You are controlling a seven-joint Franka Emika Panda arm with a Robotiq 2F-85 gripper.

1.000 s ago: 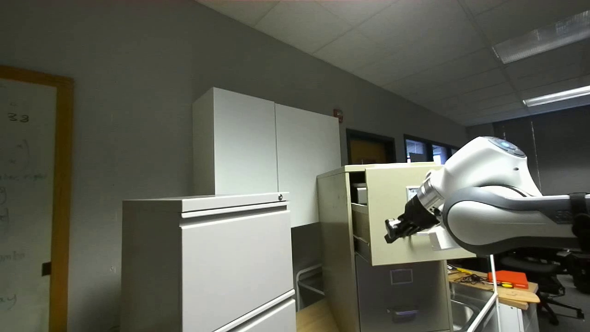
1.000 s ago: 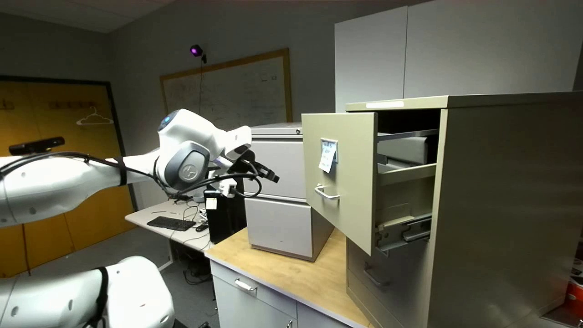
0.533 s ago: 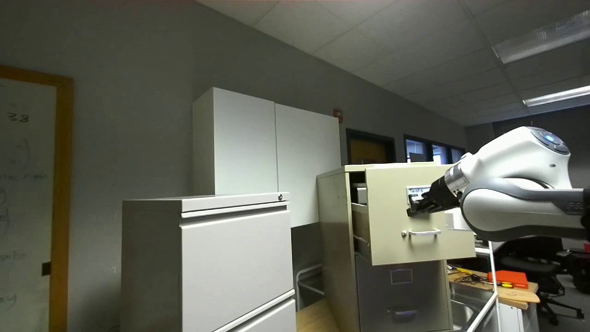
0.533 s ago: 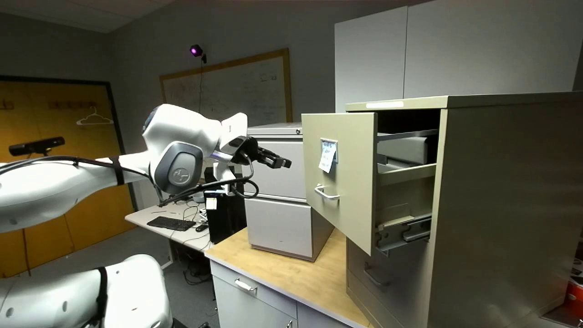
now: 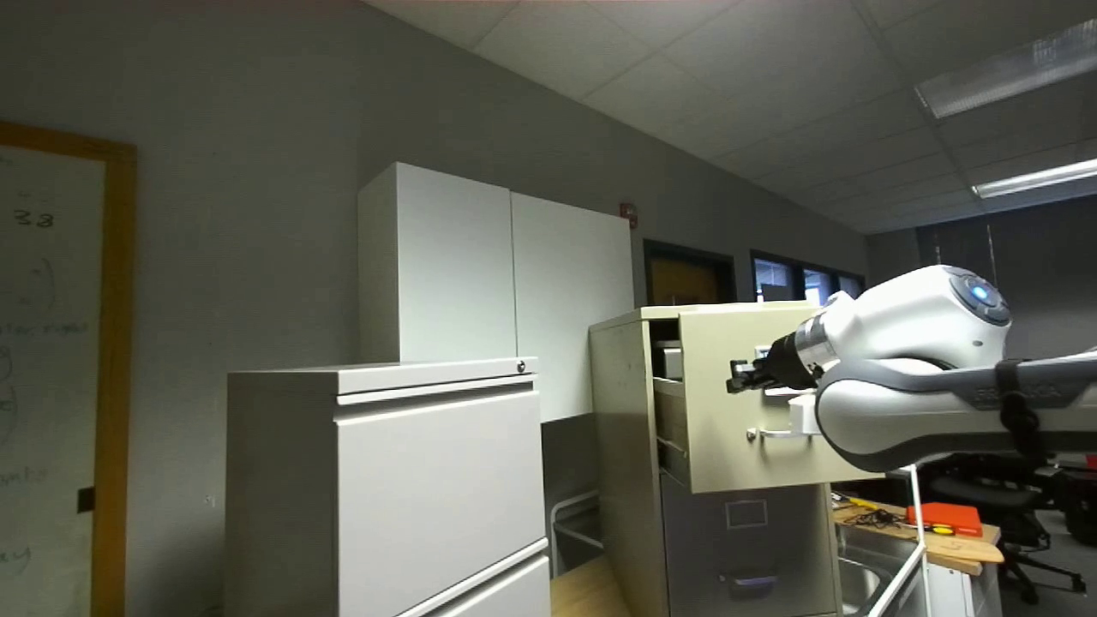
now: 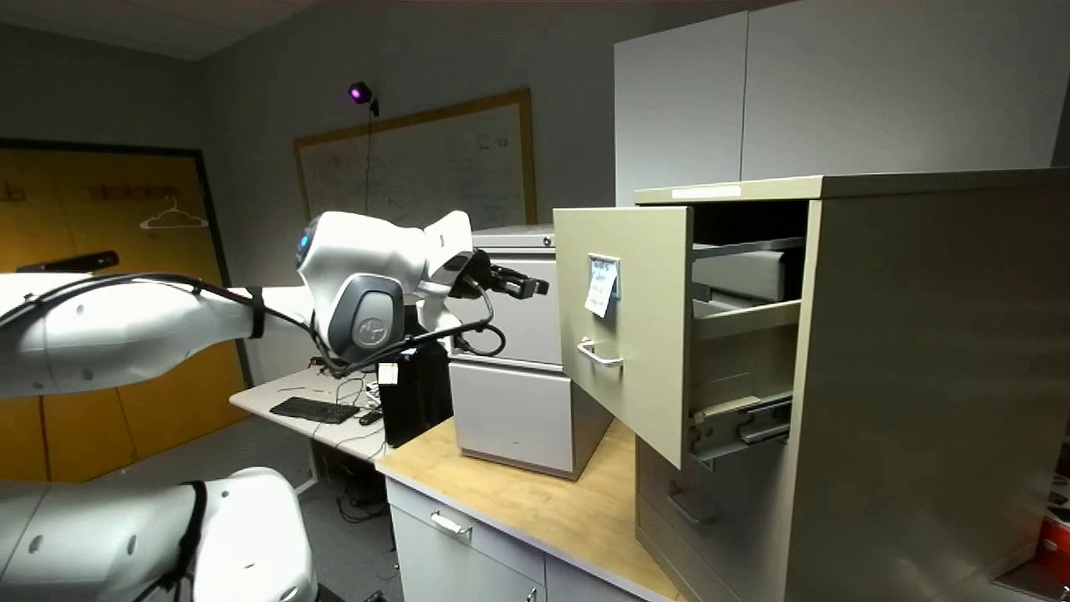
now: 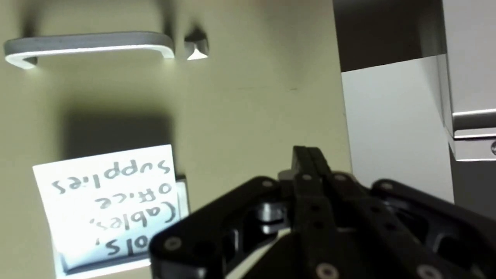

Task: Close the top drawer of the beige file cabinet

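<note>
In an exterior view, the cream metal top drawer (image 6: 656, 326) is seen extended from the tall beige metal file cabinet (image 6: 919, 359) at the right of the frame. The black two-fingered gripper (image 7: 307, 153), shown at the lower right of the wrist view, is held with its jaws pressed together, near but apart from the drawer's flat front.

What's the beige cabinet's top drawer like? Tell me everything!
The top drawer is pulled out of the beige file cabinet. Its upright, flat cream front looks metal, with a silvery handle, small knob and label holder. A handwritten note mentioning office supplies hangs there. A grey boxy thing shows inside. The gripper isn't touching the drawer.
</note>
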